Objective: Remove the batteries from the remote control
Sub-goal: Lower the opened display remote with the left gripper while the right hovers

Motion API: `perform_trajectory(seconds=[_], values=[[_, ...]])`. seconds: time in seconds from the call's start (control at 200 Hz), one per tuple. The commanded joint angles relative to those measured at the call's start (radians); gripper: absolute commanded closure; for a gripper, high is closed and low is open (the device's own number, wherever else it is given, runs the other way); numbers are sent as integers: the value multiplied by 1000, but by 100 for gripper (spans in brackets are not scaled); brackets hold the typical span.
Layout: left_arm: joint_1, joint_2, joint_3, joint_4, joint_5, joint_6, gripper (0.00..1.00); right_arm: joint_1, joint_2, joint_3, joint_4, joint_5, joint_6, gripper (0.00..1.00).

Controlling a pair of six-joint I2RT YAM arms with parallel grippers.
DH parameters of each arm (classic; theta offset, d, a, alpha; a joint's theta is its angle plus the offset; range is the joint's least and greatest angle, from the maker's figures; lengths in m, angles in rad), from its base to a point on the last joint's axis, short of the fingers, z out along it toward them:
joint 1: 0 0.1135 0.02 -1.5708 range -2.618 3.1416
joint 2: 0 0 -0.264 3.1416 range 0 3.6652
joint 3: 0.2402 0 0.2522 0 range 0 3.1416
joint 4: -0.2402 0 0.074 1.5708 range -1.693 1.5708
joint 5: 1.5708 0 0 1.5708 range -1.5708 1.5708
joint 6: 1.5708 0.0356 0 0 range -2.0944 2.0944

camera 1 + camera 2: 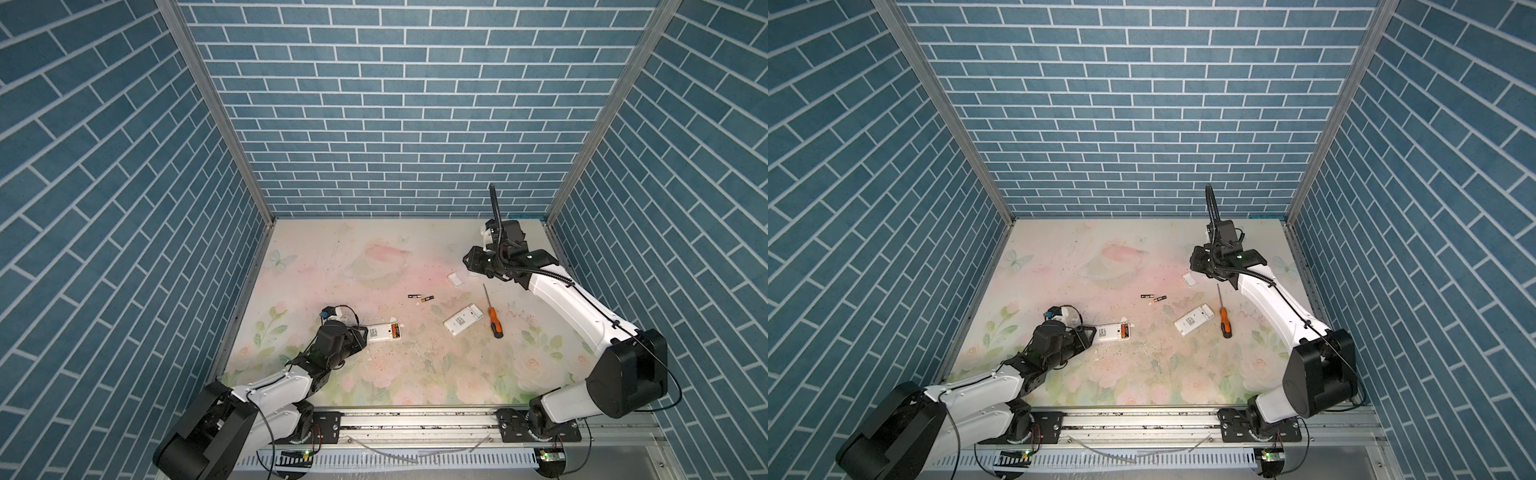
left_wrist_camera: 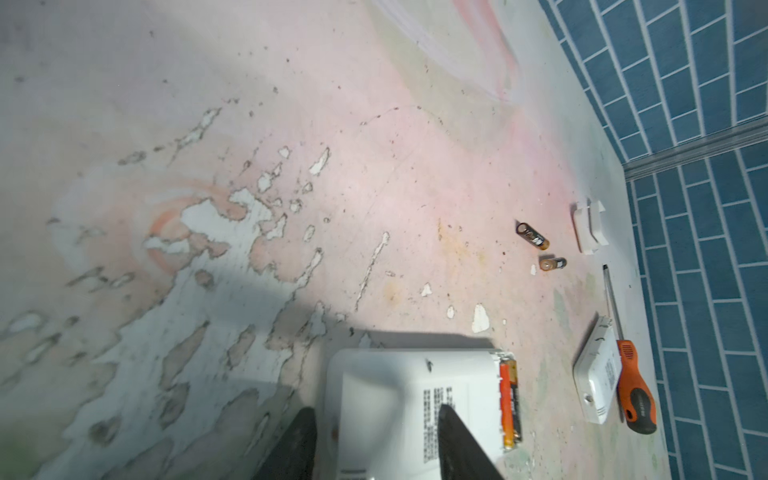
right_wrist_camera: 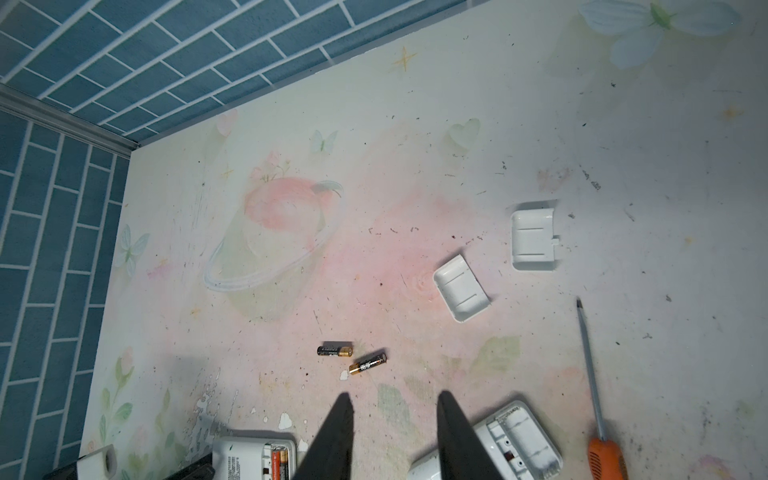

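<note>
1. Left wrist view: the left gripper (image 2: pixel 376 411) has its fingers spread apart over one end of a white remote (image 2: pixel 415 374). Whether the pads touch the casing cannot be told.
2. The battery bay of that remote is uncovered. The seated batteries (image 3: pixel 279 459) lie side by side in it, one mostly orange and one darker.
3. In both top views this remote lies on the table (image 1: pixel 332 257) well to the left of the orange-handled screwdriver (image 1: pixel 492 318), about level with its handle.
4. Two loose batteries (image 1: pixel 414 296) (image 1: pixel 428 298) lie flat to the left of the screwdriver's shaft, clear of it. They are nearly end to end, with a small gap between them.
5. A second remote (image 1: pixel 462 319) lies just beside the screwdriver's handle, on its left. The right wrist view shows its bay empty.
6. Two white covers (image 3: pixel 461 287) (image 3: pixel 534 235) lie near the screwdriver's tip, apart from each other.
7. The right gripper (image 3: pixel 395 395) hangs above the table short of the screwdriver's tip. Its fingers are parted, with nothing between them.
</note>
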Motion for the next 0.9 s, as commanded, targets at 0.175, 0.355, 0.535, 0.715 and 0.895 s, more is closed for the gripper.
perform_trajectory(seconds=[0.175, 0.355, 0.535, 0.715, 0.895], values=[[-2, 9, 72, -126, -8, 36, 47, 9, -76, -18, -191, 44, -31, 64], [-1, -93, 158, -360, -46, 86, 42, 10, -150, -71, -324, 79, -33, 64], [3, -118, 267, -540, -41, 146, 39, 10, -179, -121, -426, 124, -18, 62], [3, -99, 327, -600, -28, 188, 39, 9, -140, -201, -422, 168, -1, 61], [5, -83, 386, -656, -24, 241, 39, 2, -103, -238, -418, 204, 3, 59]])
